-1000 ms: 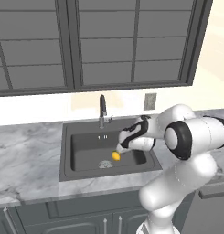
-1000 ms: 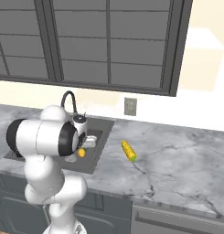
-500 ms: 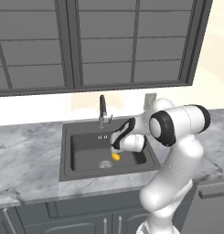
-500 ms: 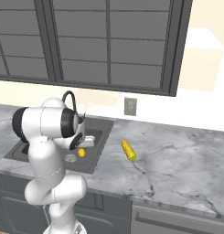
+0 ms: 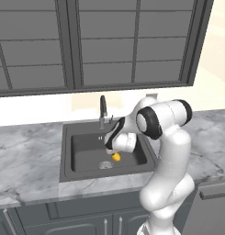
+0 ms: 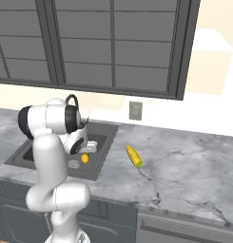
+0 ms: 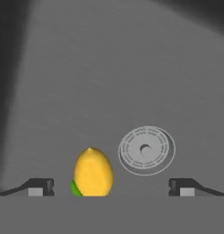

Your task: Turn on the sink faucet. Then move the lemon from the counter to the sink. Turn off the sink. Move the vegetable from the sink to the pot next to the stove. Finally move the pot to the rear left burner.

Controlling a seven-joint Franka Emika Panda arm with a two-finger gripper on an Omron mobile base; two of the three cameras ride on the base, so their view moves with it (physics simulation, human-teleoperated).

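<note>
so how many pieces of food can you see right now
2: a lemon lying in the sink beside the drain, and a corn cob on the counter right of the sink. Others may be hidden behind the arm.

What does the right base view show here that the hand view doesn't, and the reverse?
Right base view adds: a yellow corn cob on the grey-white marble counter, and the dark gooseneck faucet. Hand view adds: the open jaws, wide apart. Both: the small yellow-orange oval lemon, the round metal drain, the dark grey sink.
</note>
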